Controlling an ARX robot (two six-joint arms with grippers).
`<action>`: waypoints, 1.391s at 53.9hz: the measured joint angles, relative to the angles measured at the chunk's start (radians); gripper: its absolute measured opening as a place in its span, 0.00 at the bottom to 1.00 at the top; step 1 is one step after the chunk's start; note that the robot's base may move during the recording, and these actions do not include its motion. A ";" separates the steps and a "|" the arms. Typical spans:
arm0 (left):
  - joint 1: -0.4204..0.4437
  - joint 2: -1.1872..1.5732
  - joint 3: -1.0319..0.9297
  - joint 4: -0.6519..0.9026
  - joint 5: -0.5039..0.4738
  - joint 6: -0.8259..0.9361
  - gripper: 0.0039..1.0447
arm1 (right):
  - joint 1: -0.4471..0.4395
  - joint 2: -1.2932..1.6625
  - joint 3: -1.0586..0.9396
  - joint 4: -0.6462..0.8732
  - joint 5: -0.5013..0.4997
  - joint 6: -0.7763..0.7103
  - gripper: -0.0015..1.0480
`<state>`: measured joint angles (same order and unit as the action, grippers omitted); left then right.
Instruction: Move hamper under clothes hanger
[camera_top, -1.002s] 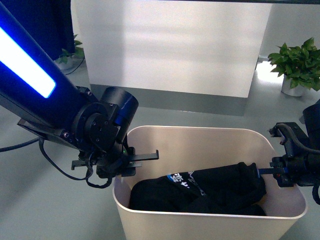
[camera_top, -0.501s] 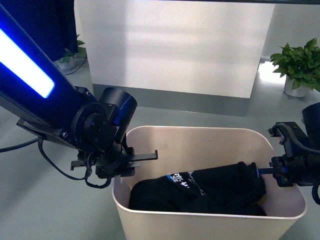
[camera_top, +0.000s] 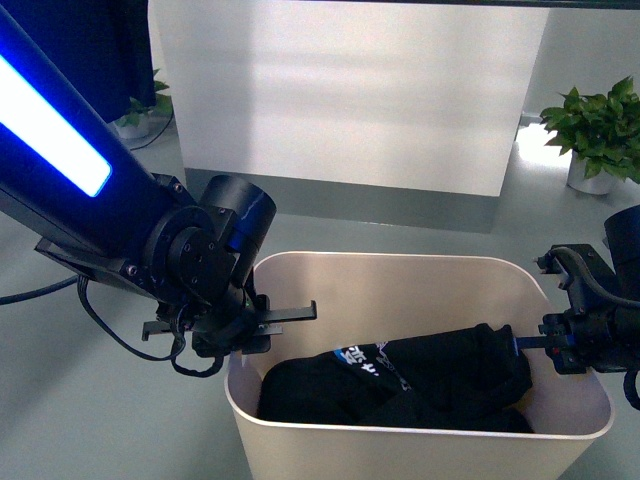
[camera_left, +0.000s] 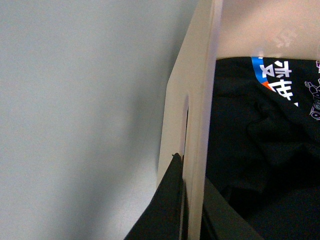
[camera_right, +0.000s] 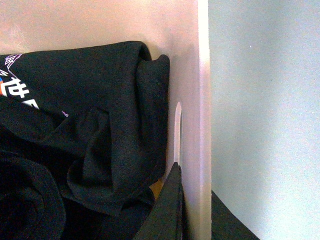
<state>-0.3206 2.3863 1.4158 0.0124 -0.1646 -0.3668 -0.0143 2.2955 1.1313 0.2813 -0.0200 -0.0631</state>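
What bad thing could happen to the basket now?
The beige rectangular plastic hamper is held only by pinches on its thin side walls, by the left gripper and the right gripper; either might slip. If it tilts, the black printed clothes could slide or spill.

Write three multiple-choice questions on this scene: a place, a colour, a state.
1. Where does the black garment lie? A inside the hamper; B beside it; C under it.
2. What colour is the hamper? A red; B beige; C green.
3. How is the left gripper? A wide open in the air; B shut on the garment; C shut on the hamper's wall.
Key: 1 A, the walls surround it; 2 B, its walls are pale beige; 3 C, the left wrist view shows a finger on each side of the wall.
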 joint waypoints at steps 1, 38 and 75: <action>0.000 0.000 0.000 0.000 0.000 0.000 0.03 | 0.000 0.000 0.000 0.000 0.000 0.000 0.03; -0.010 0.000 -0.026 0.086 -0.116 -0.031 0.03 | 0.000 0.000 0.000 0.000 -0.001 0.000 0.03; -0.035 0.031 -0.009 0.166 -0.260 -0.048 0.03 | -0.018 0.022 -0.071 0.294 -0.195 -0.039 0.03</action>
<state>-0.3553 2.4172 1.4071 0.1787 -0.4248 -0.4145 -0.0322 2.3177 1.0603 0.5755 -0.2146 -0.1017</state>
